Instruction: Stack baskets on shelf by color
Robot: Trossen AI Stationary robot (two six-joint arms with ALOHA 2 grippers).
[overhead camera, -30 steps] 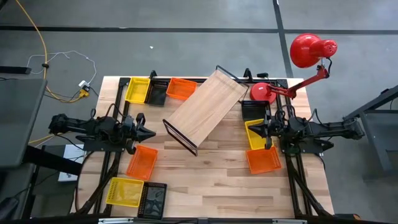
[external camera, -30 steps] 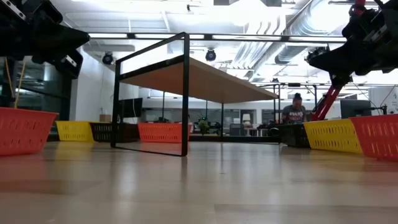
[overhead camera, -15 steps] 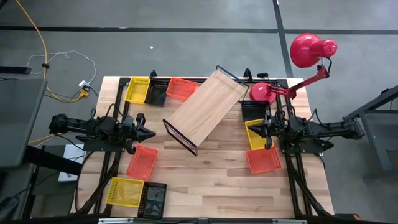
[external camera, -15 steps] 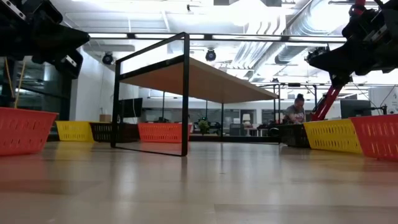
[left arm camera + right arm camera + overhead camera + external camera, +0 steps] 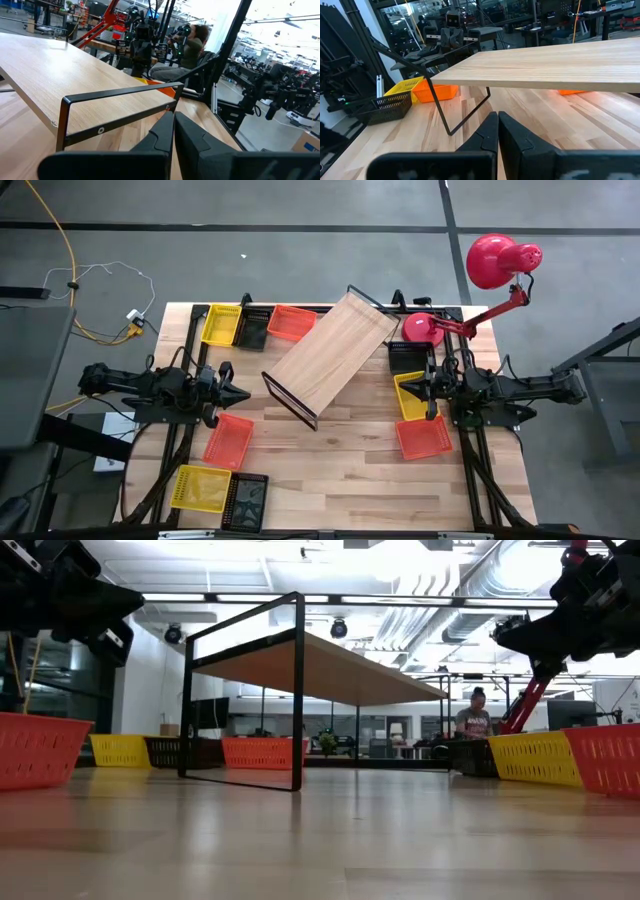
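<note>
Starting: both end effectors closed, empty. Open left end effector wide, descend squarely over orange basket rim; shelf unloaded.

Left arm is held low over the table's left edge, stretched horizontally toward the centre; left gripper is closed, fingers pressed together, nothing held. Right arm is mirrored at the right edge, pointed inward; right gripper is likewise closed and empty. In both wrist views the two dark fingers are seen meeting at the tips.
</note>
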